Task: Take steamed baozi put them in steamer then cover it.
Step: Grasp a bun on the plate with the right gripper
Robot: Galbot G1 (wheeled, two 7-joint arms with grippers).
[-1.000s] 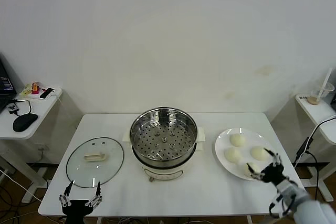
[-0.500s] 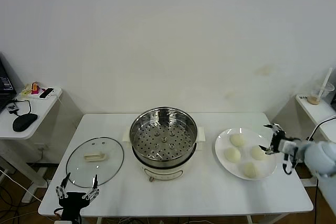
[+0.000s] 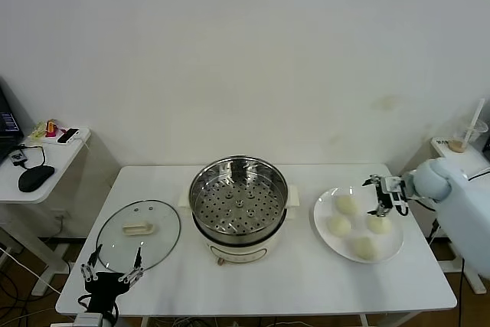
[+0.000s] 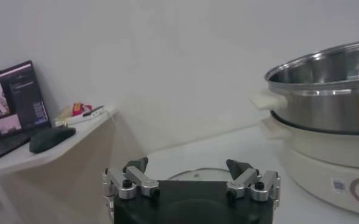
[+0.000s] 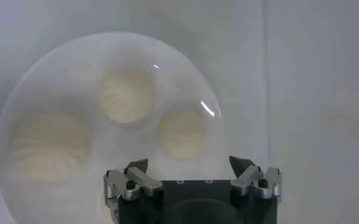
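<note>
Right gripper [image 3: 380,196] hovers jaws wide, empty, over the plate [image 3: 325,229] holding four baozi [image 3: 339,226], right of the steamer [image 3: 238,201]. Centre on one bun, descend, close gently. Left gripper [image 3: 111,273] idles open by the cover [image 3: 138,234].

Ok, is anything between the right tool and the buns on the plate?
Nothing visible. The right tool hangs open over the white plate, and the buns beneath it lie uncovered. The steamer is open too; its lid rests on the table.
</note>
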